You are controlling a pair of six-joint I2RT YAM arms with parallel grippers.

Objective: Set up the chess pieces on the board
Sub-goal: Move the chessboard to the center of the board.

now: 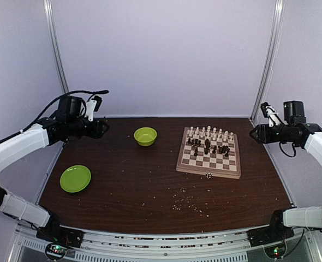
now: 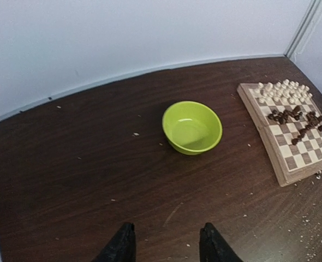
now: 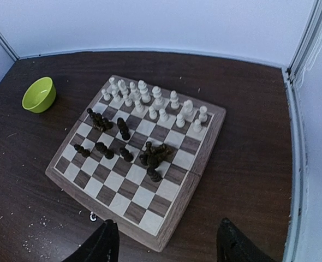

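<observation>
**Board partly set, grippers empty**

The board [image 1: 215, 165], checkered brown with a pale rim, lies right of centre. Left gripper [image 2: 166, 243] and right gripper [image 3: 166, 240] gape empty. Cream chess pieces [image 1: 209, 132] line the board's upper edge; dark ones cluster mid-board.

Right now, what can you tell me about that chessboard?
The board is a square of wood, checkered light and dark brown with a pale rim. It lies flat, slightly turned, on the dark table, right of centre. White pieces stand along its far side; dark pieces bunch mid-board. Near rows are bare. Nothing else touches it.
</observation>
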